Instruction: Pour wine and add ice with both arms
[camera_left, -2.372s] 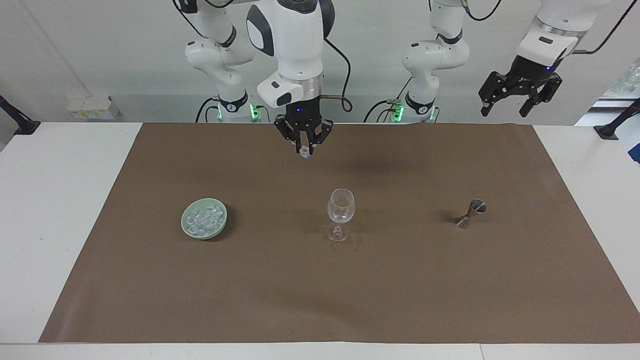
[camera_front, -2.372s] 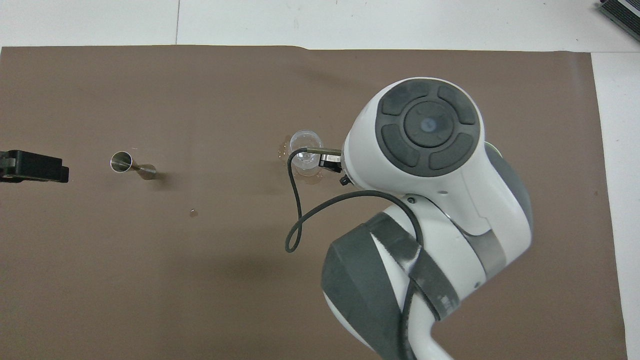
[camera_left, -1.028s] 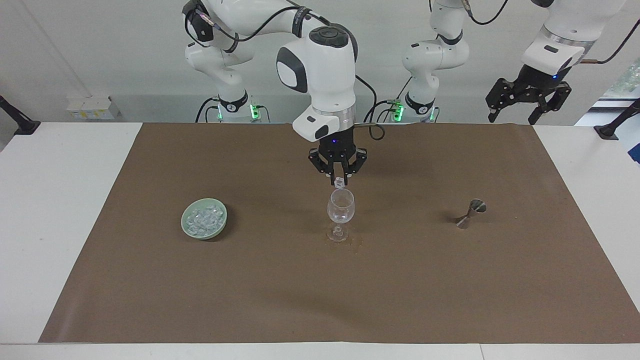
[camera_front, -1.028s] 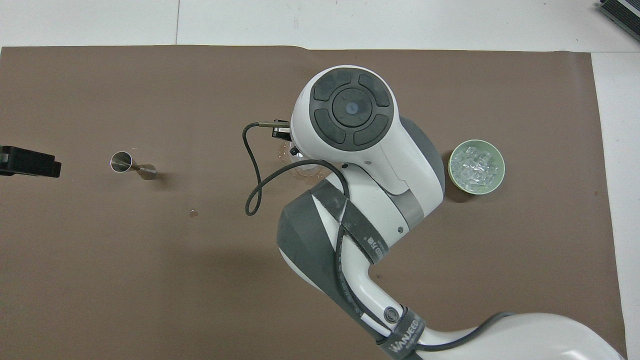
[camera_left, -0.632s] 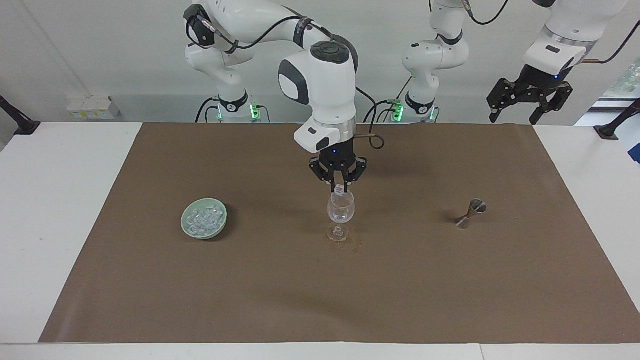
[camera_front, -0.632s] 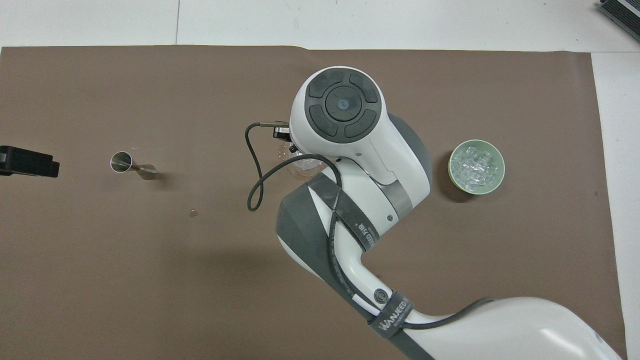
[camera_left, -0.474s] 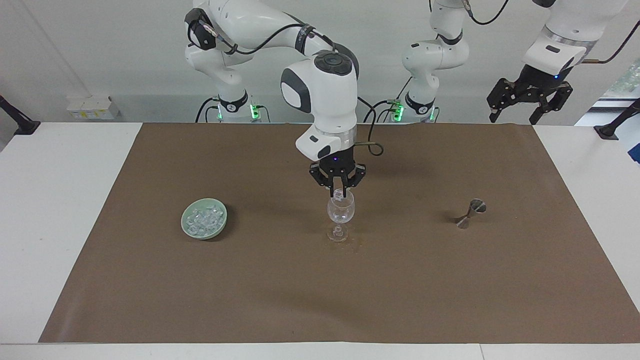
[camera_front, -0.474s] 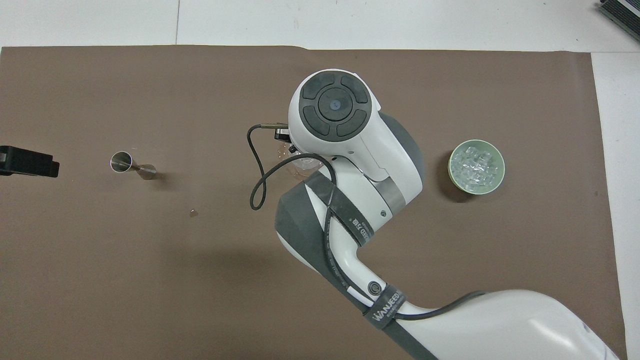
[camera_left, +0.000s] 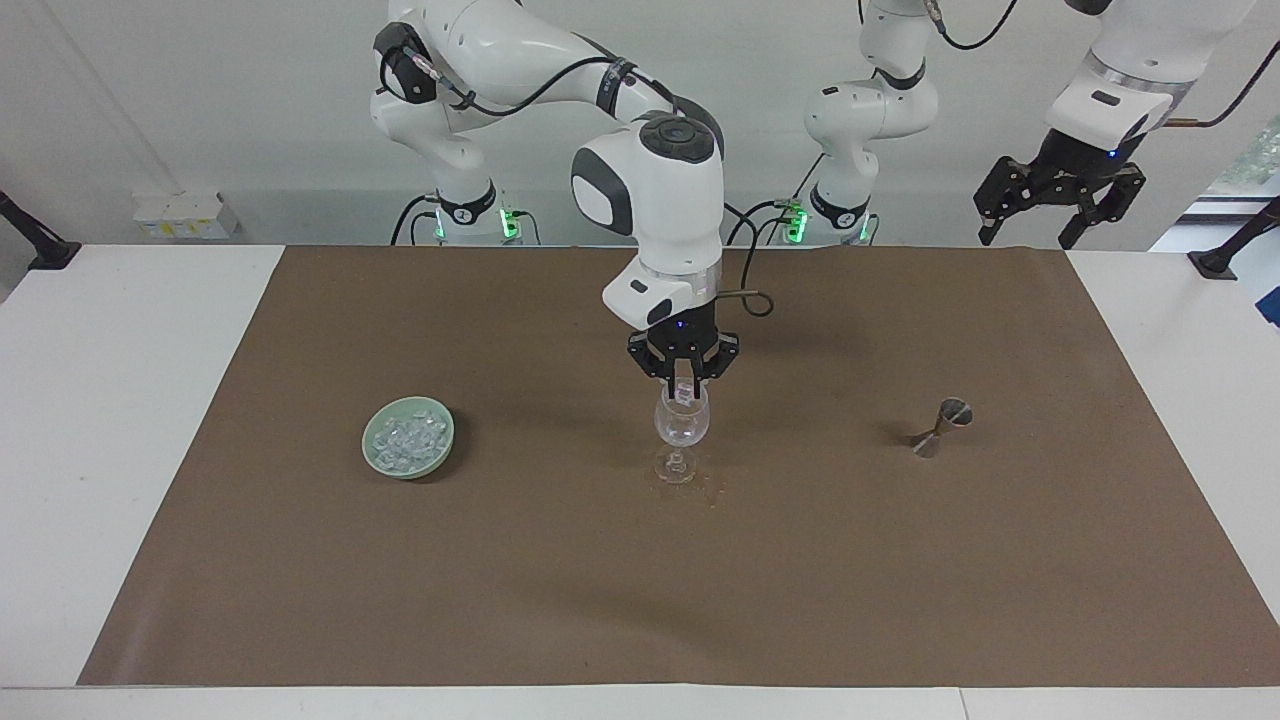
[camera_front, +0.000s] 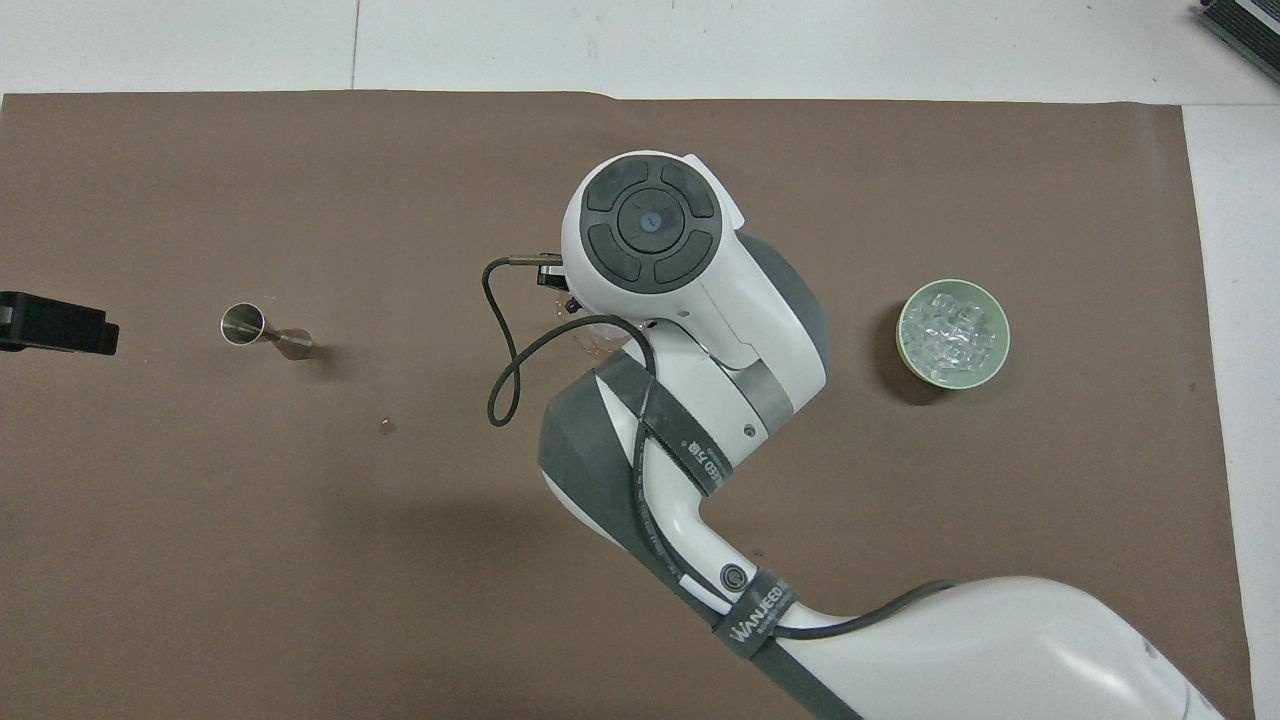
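A: Now your right hand (camera_left: 684, 388) has dropped to the wine glass (camera_left: 682, 428) rim, clenched on one ice cube (camera_left: 684, 392).
B: Release next, I judge; your left hand (camera_left: 1058, 193) waits spread above the counter (camera_left: 120, 400) edge.

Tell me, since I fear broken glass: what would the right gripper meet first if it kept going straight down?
The right gripper, shut on a clear ice cube, points down into the clear stemmed wine glass; it would probably meet the bowl's inside first.

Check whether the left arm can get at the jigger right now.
Probably yes: the left gripper hangs open and empty over its end of the table, and nothing stands around the jigger; the right gripper is over the glass.
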